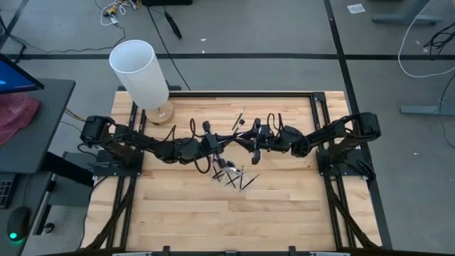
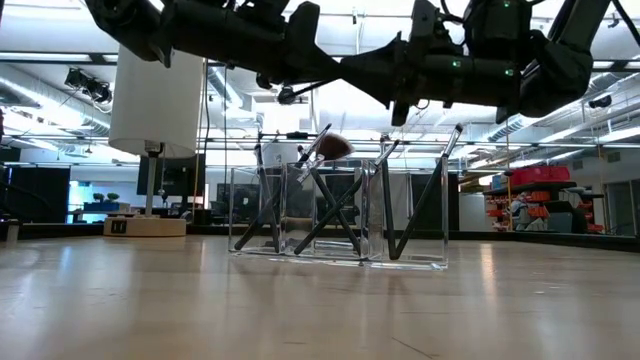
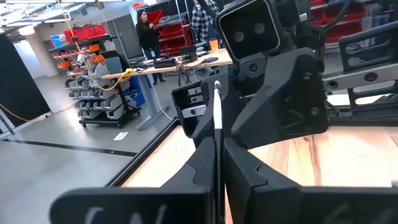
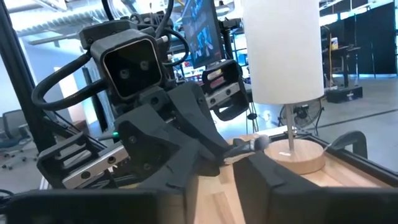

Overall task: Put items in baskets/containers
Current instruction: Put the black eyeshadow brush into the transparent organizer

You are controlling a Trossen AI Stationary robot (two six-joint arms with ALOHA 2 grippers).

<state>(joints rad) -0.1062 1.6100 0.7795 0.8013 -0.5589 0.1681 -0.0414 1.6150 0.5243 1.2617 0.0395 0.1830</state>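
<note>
Frame centre: left gripper [image 1: 226, 146] pinching a thin brush [image 3: 217, 124], right gripper [image 1: 245, 140] facing it, jaws unclear; clear holder [image 2: 340, 215] of brushes below

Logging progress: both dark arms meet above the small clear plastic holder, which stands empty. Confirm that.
Not empty. The low view shows the small clear plastic holder with several thin black makeup brushes leaning inside its compartments. Both dark arms do meet above it.

Grey floor [image 1: 284, 28], red shelving [image 3: 84, 34], desk [image 3: 168, 65]
</note>
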